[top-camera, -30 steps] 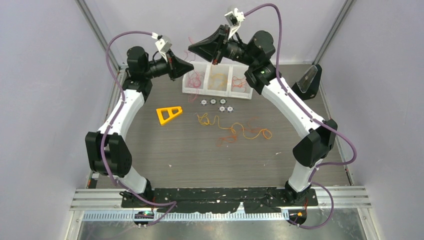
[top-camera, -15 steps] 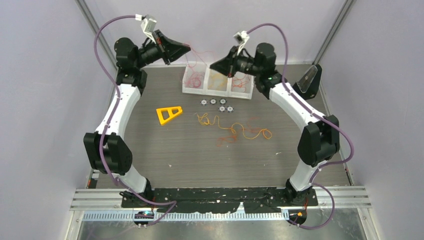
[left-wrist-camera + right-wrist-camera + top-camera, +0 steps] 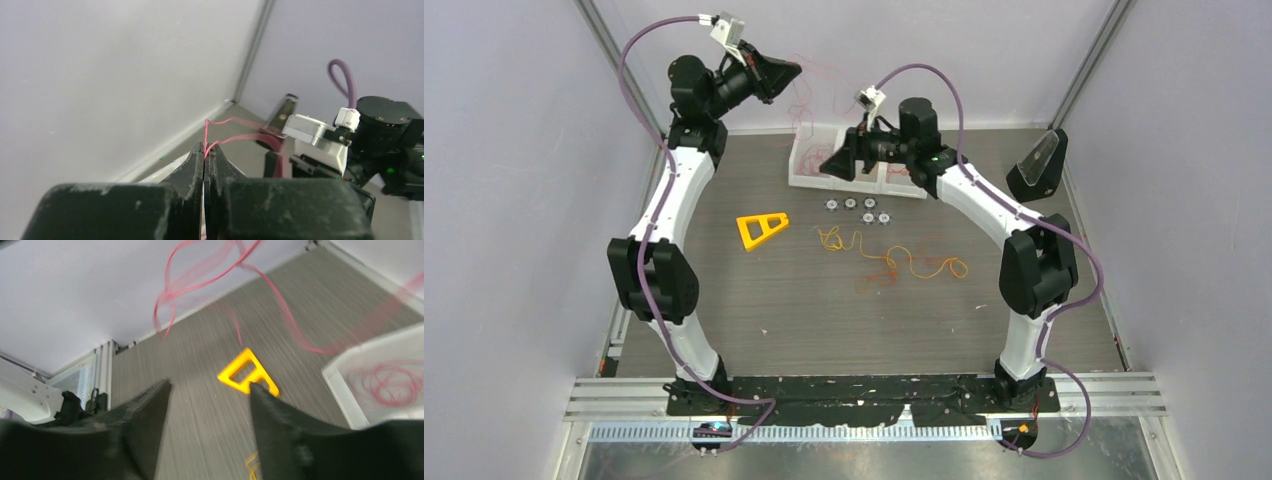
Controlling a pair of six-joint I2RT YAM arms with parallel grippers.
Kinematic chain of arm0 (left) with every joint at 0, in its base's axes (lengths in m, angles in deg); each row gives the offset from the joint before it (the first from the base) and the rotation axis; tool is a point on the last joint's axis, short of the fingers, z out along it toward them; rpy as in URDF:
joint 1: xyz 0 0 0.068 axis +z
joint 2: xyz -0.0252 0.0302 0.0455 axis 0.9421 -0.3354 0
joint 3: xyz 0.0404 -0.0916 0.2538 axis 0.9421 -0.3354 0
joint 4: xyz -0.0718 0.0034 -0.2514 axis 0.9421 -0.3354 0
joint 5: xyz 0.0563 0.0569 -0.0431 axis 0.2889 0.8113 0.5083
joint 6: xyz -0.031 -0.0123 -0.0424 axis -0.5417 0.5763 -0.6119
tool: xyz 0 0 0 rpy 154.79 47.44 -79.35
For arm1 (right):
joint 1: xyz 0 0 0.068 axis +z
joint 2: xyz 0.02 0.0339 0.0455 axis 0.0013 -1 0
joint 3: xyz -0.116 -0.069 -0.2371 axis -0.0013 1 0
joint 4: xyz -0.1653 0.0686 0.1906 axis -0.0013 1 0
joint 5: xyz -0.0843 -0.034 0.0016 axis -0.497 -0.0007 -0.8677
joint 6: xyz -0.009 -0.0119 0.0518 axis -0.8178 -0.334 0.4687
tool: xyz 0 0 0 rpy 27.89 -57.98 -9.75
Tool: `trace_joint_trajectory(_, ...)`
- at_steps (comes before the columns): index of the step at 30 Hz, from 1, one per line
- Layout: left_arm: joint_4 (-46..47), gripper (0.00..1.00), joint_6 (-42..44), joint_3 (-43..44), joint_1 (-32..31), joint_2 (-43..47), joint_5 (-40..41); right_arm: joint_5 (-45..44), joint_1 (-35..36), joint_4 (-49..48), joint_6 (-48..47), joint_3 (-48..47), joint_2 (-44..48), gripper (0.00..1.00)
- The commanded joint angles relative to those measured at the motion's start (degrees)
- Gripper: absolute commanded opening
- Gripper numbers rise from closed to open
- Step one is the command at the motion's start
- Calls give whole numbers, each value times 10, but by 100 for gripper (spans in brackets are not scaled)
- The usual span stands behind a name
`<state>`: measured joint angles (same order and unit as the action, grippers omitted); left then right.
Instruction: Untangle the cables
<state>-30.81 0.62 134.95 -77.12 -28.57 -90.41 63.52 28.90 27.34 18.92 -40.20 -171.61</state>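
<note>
My left gripper is raised high by the back wall, shut on a thin red cable that leaves its tips and trails down in loose loops. My right gripper hangs well above the left end of the white tray, open, with nothing between its fingers. Red cable loops float above and ahead of it. A coil of red cable lies in the tray's left compartment. A tangle of yellow, orange and red cables lies on the table.
A yellow triangular frame lies left of the tangle and shows between the right fingers. Several small round parts sit in front of the tray. A black wedge-shaped object stands at the right wall.
My right gripper has opened, let the red cable go, and dropped leftward over the tray. My left gripper has lifted toward the back wall with the red cable.
</note>
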Motion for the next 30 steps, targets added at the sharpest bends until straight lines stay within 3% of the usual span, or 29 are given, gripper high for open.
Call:
trace_joint_trajectory(1,-37,0,158,23,2,-44,89,-41,-82,117,-74,31,35,83)
trace_joint_trajectory(7,19,0,172,54,-2,-135,186,-64,-153,214,-158,66,64,89)
trace_joint_trajectory(12,59,0,145,97,-14,-207,275,-72,-180,243,-183,73,74,90)
trace_joint_trajectory(17,58,0,190,107,-45,-248,342,-70,-188,264,-193,64,67,90)
trace_joint_trajectory(26,-3,0,423,46,-100,-243,543,-65,-209,265,-186,53,57,90)
trace_joint_trajectory(30,-49,0,478,78,-111,-266,640,-61,-216,264,-183,54,57,90)
